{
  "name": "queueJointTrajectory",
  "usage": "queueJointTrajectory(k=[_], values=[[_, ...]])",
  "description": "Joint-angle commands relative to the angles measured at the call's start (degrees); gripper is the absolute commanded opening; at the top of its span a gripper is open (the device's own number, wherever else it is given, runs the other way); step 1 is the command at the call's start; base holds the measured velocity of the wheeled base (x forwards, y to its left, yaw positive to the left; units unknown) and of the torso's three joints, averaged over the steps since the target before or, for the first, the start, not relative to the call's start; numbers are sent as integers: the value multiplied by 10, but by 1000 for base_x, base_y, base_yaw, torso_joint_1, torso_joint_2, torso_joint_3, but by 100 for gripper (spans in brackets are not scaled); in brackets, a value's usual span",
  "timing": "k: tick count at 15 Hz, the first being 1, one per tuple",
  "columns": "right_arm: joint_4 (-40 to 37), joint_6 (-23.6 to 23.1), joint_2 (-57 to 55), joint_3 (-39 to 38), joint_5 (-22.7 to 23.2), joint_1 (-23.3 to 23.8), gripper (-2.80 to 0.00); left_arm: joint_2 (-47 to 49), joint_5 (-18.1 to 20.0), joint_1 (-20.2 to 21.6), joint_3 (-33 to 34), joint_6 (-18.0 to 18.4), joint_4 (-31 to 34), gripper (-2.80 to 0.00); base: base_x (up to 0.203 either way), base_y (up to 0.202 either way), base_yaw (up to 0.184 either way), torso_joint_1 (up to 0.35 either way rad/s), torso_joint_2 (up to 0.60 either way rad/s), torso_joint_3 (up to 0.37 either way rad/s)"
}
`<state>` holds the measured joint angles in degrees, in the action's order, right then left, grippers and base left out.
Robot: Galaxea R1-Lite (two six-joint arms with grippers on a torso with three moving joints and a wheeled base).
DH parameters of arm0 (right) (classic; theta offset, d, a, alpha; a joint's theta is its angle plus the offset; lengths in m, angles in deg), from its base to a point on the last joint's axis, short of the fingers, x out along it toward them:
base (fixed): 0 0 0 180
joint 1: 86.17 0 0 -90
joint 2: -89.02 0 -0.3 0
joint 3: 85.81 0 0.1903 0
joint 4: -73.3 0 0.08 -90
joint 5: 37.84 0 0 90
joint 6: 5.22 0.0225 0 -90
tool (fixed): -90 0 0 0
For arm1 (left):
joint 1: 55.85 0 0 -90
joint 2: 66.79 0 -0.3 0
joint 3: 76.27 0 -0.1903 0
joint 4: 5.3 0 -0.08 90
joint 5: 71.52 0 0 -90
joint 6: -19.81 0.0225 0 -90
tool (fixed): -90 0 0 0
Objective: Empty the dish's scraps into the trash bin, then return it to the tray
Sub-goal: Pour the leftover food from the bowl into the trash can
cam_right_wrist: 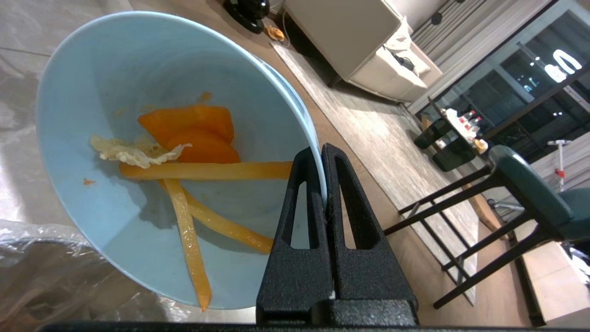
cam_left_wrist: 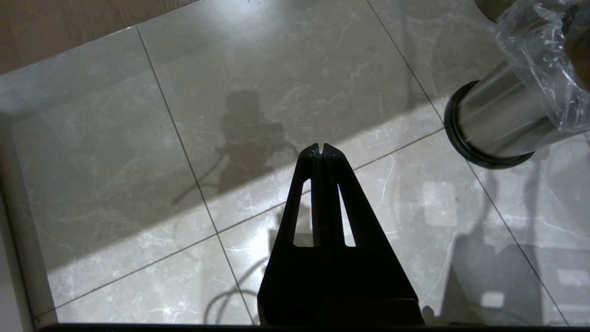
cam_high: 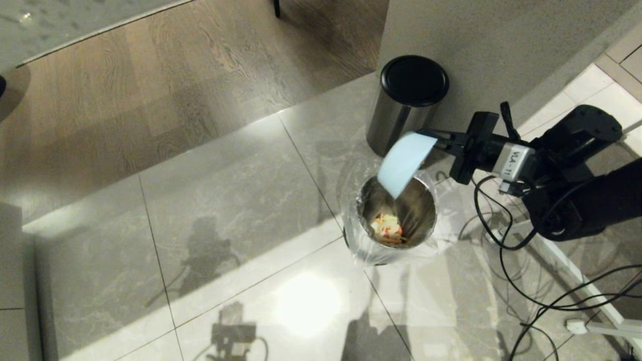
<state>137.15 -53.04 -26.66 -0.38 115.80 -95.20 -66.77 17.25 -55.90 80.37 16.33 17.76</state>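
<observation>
My right gripper (cam_high: 437, 141) is shut on the rim of the light-blue dish (cam_high: 405, 163), which hangs steeply tilted over the open trash bin (cam_high: 396, 218). Inside the dish (cam_right_wrist: 152, 152) scraps (cam_right_wrist: 193, 166) still cling: orange carrot pieces, yellow sticks and a pale shred. One stick reaches over the lower rim. More scraps (cam_high: 387, 228) lie at the bottom of the bin, whose clear plastic bag spills round its rim. The bin's steel side and black base ring (cam_left_wrist: 493, 124) show in the left wrist view. My left gripper (cam_left_wrist: 321, 148) is shut with nothing in it, over bare tile. The tray is out of view.
A taller steel bin with a black lid (cam_high: 407, 103) stands just behind the trash bin against a grey wall (cam_high: 481, 45). Black cables (cam_high: 531, 281) and a white frame leg (cam_high: 577, 273) lie on the tiles at the right. Wood floor lies beyond the tiles.
</observation>
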Motion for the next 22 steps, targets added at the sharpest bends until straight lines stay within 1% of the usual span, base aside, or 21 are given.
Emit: queueJointTrajectory(k=[1,7,10,13,15,16,22], values=[[27,-3,11,0,4,0,-280,1,0,0,0,0,0,-280,0,0,0,0,0,0],[27,7,28,5,4,4,-280,1,0,0,0,0,0,-280,0,0,0,0,0,0],[27,15,34,6,15,4,-280,1,0,0,0,0,0,-280,0,0,0,0,0,0],[27,11,32,-9,15,4,-280,0,0,0,0,0,0,-280,0,0,0,0,0,0],[27,14,33,0,15,5,-280,1,0,0,0,-1,0,-280,0,0,0,0,0,0],[27,18,32,-8,15,6,-280,1,0,0,0,0,0,-280,0,0,0,0,0,0],[27,18,31,18,13,6,-280,1,0,0,0,0,0,-280,0,0,0,0,0,0]])
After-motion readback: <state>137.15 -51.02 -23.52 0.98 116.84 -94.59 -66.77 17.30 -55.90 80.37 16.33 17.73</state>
